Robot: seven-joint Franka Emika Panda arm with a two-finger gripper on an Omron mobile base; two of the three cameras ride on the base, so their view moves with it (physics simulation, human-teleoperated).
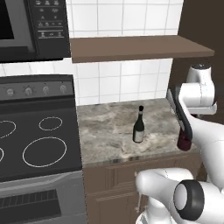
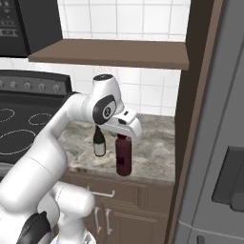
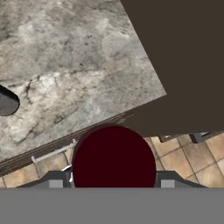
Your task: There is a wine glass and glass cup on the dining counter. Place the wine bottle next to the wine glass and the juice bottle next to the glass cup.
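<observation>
claw [image 3: 113, 183] clamped on juice bottle [image 2: 124, 157], gripped at neck from above for lifting | bottle upright in the air, just off kitchen counter's front edge | wine bottle [image 1: 139, 127] just beside

A tall, slim, dark green-black wine bottle [image 1: 138, 125] stands upright on the marbled grey stone counter [image 1: 109, 127], about midway between its near edge and the white tiled wall [image 1: 122, 81] behind. To its right, just off the front edge, the gripper holds the stouter dark-red juice bottle [image 2: 124, 156], seemingly upright. A black glass-topped stove [image 1: 37, 140] adjoins the counter's left; a brown wooden shelf [image 1: 135, 47] hangs above the counter.
</observation>
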